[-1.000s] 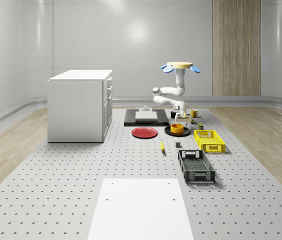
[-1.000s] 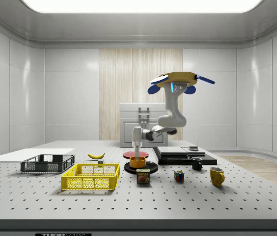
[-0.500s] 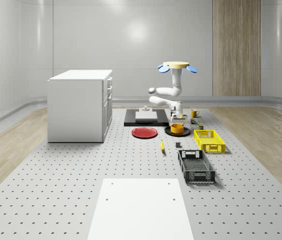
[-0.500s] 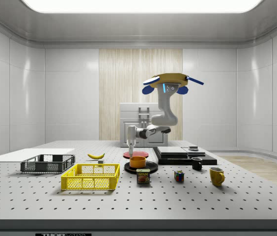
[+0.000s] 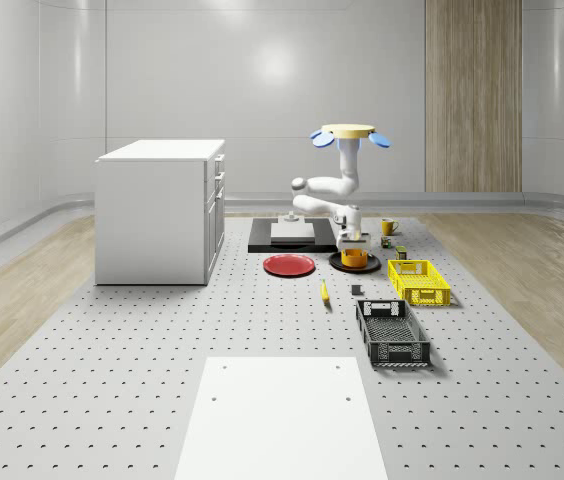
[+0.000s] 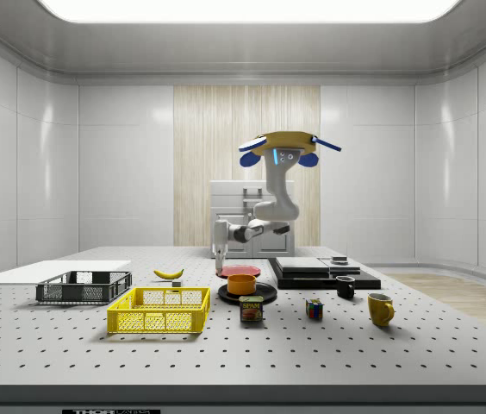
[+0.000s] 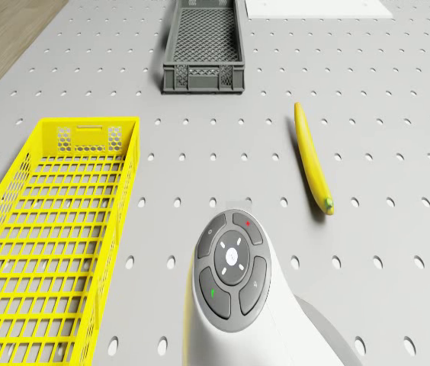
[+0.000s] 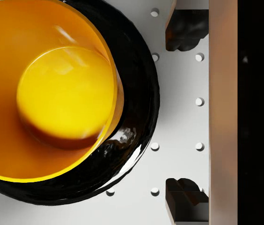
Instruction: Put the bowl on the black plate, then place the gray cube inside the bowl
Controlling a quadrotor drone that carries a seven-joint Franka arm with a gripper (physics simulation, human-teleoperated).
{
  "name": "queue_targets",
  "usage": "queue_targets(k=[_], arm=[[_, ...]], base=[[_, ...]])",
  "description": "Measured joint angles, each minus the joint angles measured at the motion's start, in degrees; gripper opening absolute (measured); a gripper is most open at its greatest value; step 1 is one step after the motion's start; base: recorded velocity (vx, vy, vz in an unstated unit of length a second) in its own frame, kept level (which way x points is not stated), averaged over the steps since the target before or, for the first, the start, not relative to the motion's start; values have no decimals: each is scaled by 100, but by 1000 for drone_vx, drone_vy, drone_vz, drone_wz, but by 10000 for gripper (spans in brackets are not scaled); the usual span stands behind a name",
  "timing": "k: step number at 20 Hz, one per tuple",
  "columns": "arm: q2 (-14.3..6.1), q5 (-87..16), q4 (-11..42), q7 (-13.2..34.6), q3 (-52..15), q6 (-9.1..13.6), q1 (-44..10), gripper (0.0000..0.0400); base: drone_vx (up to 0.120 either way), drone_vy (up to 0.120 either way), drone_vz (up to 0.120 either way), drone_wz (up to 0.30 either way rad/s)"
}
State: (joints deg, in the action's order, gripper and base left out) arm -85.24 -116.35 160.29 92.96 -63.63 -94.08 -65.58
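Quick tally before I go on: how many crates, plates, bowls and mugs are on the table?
Crates: 2, yellow crate and dark crate
Plates: 2, red plate and black plate
Bowls: 1, orange bowl
Mugs: 2, yellow mug and black mug
Total: 7

A glossy, smooth orange bowl (image 8: 52, 89) is seen on a shiny black plate (image 8: 139, 103) that carries bright reflections. The pale perforated table surface (image 7: 398, 252) looks matt. The yellow lattice crate (image 7: 47, 229) and dark grey mesh crate (image 7: 202, 49) appear plastic.
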Motion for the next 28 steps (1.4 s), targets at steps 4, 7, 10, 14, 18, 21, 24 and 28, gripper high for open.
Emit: queue_targets(k=[4,7,10,14,18,21,24,28], arm=[[11,-5,1,-4,2,11,6,400],[19,-9,2,-8,3,18,10,400],[27,-13,2,-11,4,25,14,400],[37,-17,3,-15,6,35,19,400],[46,-22,4,-18,8,43,24,400],[52,-25,5,-21,9,50,28,400],[59,-28,6,-24,10,56,31,400],[67,-32,6,-27,11,63,35,400]], base=[[80,0,-120,0],[120,0,-120,0],[120,0,-40,0],[120,-40,0,0],[120,-40,0,0],[120,0,-80,0],[120,0,-120,0],[120,0,0,0]])
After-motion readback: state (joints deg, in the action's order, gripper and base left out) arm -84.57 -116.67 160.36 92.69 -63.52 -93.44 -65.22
